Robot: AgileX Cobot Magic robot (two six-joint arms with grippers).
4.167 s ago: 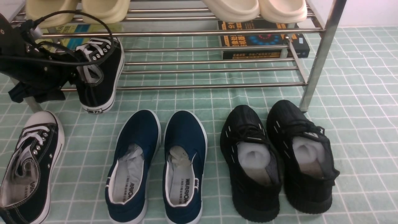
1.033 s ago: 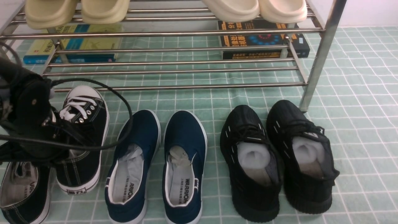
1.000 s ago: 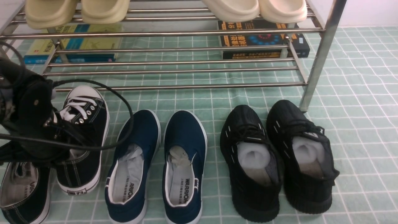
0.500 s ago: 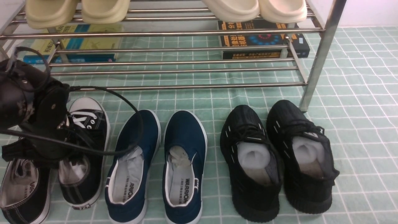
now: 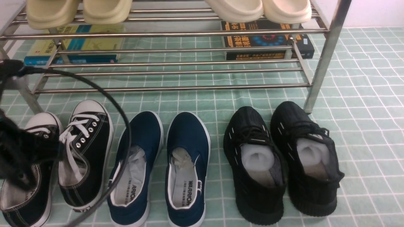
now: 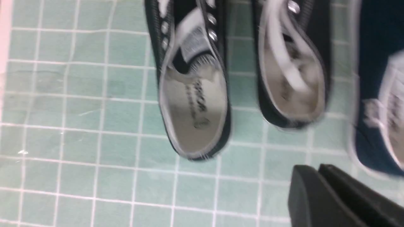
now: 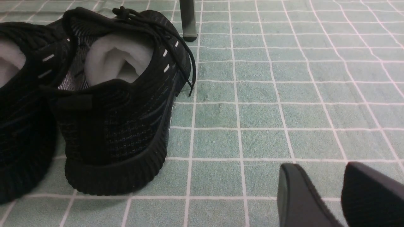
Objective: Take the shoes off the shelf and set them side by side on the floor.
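Observation:
Both black canvas shoes stand side by side on the green grid floor (image 5: pixel 363 126) at the far left, toes toward the shelf (image 5: pixel 176 88). The one beside the navy slip-on (image 5: pixel 85 151) (image 6: pixel 293 94) shows fully. My left arm (image 5: pixel 19 157) partly covers the outer one (image 5: pixel 44 123) (image 6: pixel 192 104). My left gripper (image 6: pixel 315 168) hovers behind their heels, shut and holding nothing. My right gripper (image 7: pixel 318 167) hangs low over bare floor to the right of the black knit sneakers, open and empty; the front view does not show it.
Navy slip-ons (image 5: pixel 157 167) and black knit sneakers (image 5: pixel 281 160) stand in a row right of the pair. Cream slides (image 5: pixel 258 9) sit on the shelf's top tier, books (image 5: pixel 265 41) lie behind its lower bars. A black cable (image 5: pixel 123 110) loops over the left shoes.
The left gripper let go of the second canvas shoe, which now rests flat beside its mate, and the arm has drawn back toward the near left.

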